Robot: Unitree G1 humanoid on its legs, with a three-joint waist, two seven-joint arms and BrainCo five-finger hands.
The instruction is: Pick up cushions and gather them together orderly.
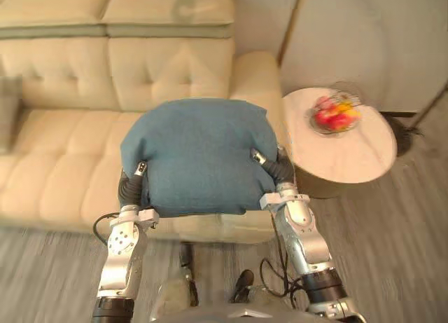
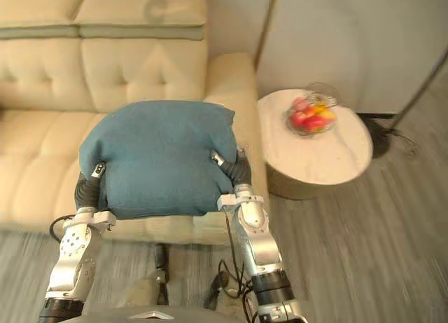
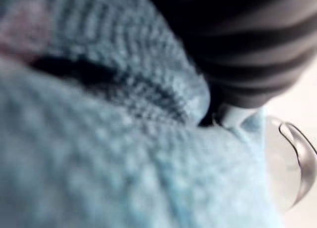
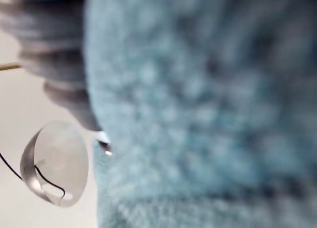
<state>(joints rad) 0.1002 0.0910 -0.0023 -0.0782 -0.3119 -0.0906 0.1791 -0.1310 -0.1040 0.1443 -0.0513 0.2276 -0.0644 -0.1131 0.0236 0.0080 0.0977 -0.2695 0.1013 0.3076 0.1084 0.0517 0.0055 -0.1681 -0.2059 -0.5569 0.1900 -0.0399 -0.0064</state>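
Flanking a blue cushion [image 1: 196, 155], the left hand [image 1: 133, 186] and right hand [image 1: 276, 165] bear against its opposite sides. Both are sunk into the fabric, clamping the cushion between them. The cushion is over the front edge of the cream sofa [image 1: 63, 169], at the end nearest a round side table [image 1: 350, 158] bearing a fruit bowl [image 1: 334, 116].

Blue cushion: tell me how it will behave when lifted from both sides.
Probably soft and squashy: the blue cushion bulges rounded between the left hand and right hand, and its fabric creases in the left wrist view. Likely light for its bulk, since it looks plumply stuffed. Its nubby weave should resist slipping.
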